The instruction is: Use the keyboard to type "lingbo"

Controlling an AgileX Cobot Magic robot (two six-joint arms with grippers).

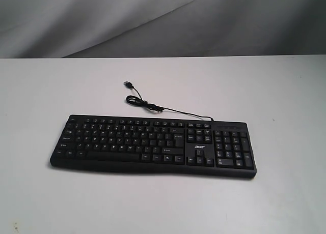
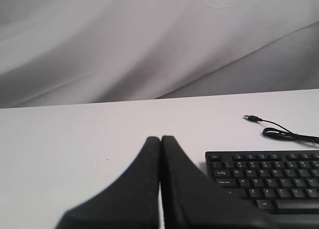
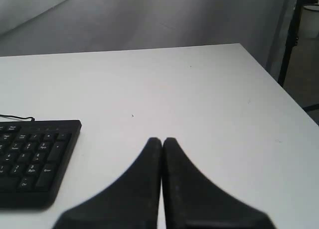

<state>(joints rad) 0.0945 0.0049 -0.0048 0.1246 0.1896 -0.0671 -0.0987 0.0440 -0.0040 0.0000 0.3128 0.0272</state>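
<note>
The black keyboard [image 1: 153, 145] lies flat in the middle of the white table, number pad to the right, white "acer" logo showing. Its thin USB cable [image 1: 147, 105] curls behind it, plug loose. Neither gripper appears in the exterior view. In the left wrist view my left gripper [image 2: 161, 138] is shut and empty, off the keyboard's [image 2: 269, 181] Esc-side end, not touching it. In the right wrist view my right gripper [image 3: 161, 140] is shut and empty, off the number-pad end of the keyboard [image 3: 32, 159], over bare table.
The white table [image 1: 163, 203] ends in a far edge against a grey draped backdrop [image 1: 153, 20]. In the right wrist view the table's side edge [image 3: 279, 84] falls away, with a dark stand [image 3: 291, 35] beyond it.
</note>
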